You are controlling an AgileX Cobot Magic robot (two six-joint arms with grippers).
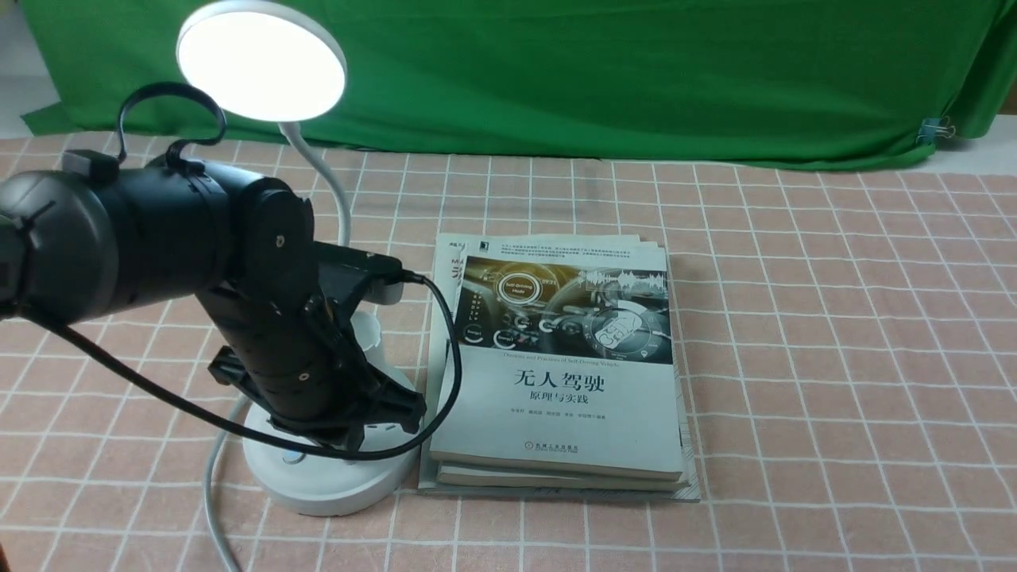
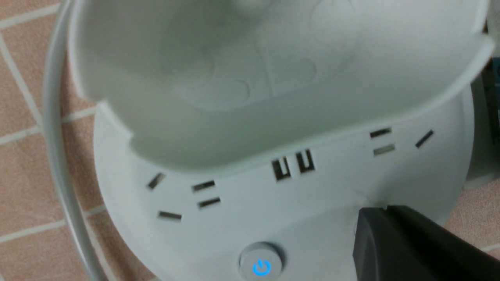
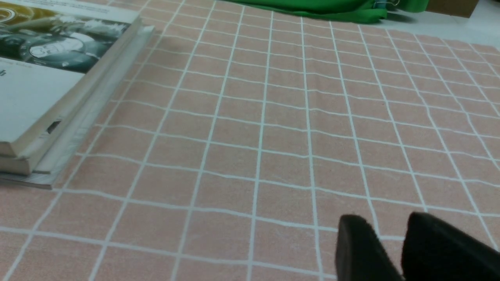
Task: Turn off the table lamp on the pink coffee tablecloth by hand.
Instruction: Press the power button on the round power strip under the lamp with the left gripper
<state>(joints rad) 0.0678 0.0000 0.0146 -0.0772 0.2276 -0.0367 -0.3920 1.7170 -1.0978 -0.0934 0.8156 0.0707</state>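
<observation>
Glowing, the table lamp [image 1: 334, 485] stands on the pink tablecloth [image 1: 794, 357] beside stacked books [image 1: 556, 413]; the left gripper's [image 2: 384, 208] jaws are clenched over its base, the right gripper's [image 3: 384, 218] jaws parted slightly.

My left arm [image 1: 262, 294] reads matte black to charcoal, with soft sheen along its rounded, barrel-like casing. Small round screws dot the lower housing; a dark strap-like loop arches off the upper casing beside a blocky black fitting. One thick black cable bows in a wide curve from a plug on the wrist bracket. Bracket edges are angular. Left gripper [image 2: 386, 208]: dark, tapered fingertips. Right gripper [image 3: 384, 224]: two black fingers, rounded at the ends, blurred.
</observation>
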